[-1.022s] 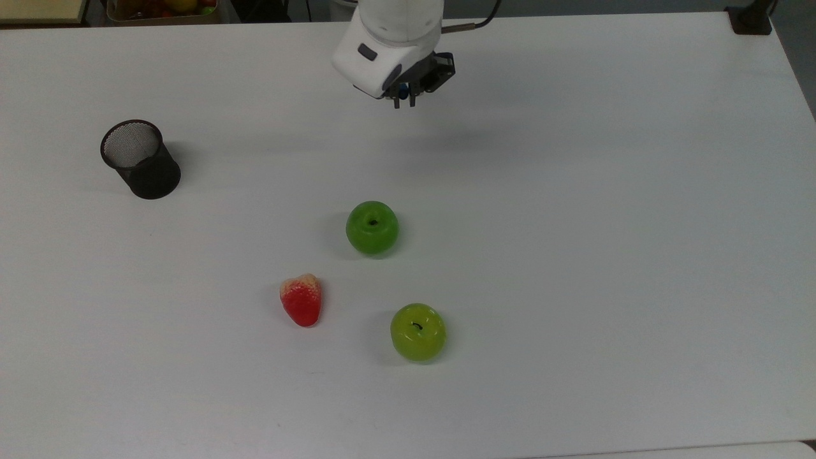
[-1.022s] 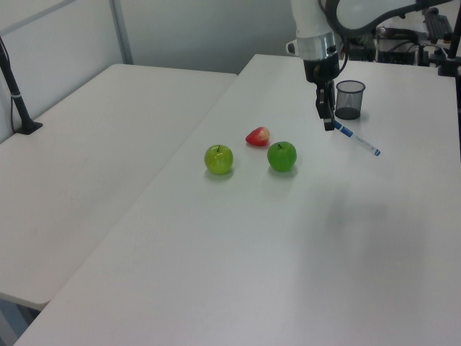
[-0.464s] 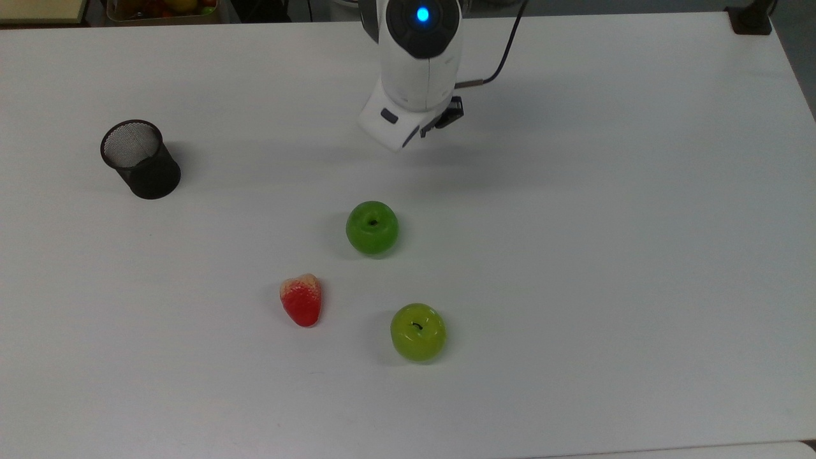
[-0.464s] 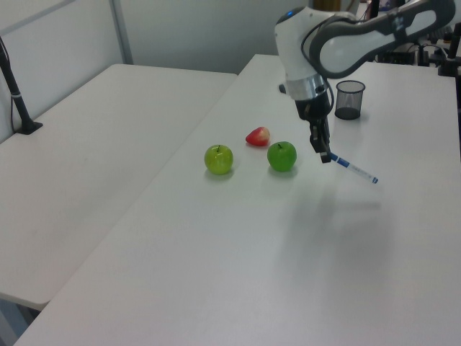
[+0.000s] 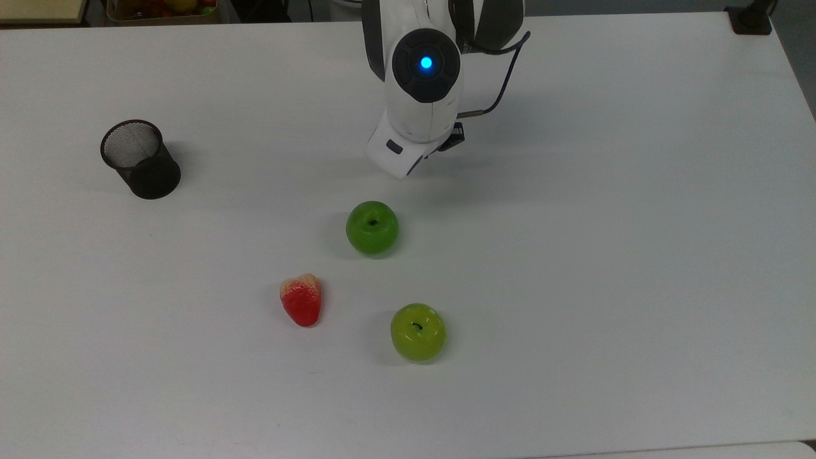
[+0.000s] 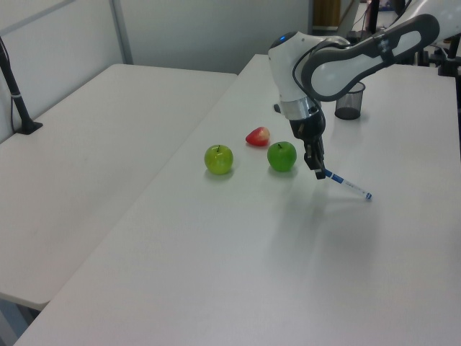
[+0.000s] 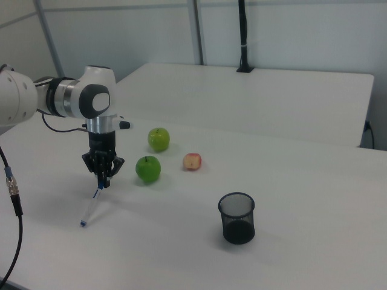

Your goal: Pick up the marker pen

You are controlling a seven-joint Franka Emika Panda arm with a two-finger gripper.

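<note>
The end effector [image 7: 101, 179] pinches the marker pen [image 7: 92, 205] by its capped upper end, so the barrel hangs slanting beside the dark green apple [image 7: 147, 168], its lower end on or close to the counter [image 7: 181, 241].

From my top view the arm's white wrist [image 5: 414, 137] covers the gripper and the marker pen under it, upper centre. A container of colourful items [image 5: 162, 9] is cut off at the top edge, upper left. In my left view the arm [image 6: 360, 54] hides part of the black mesh cup [image 6: 350, 101], upper right.
</note>
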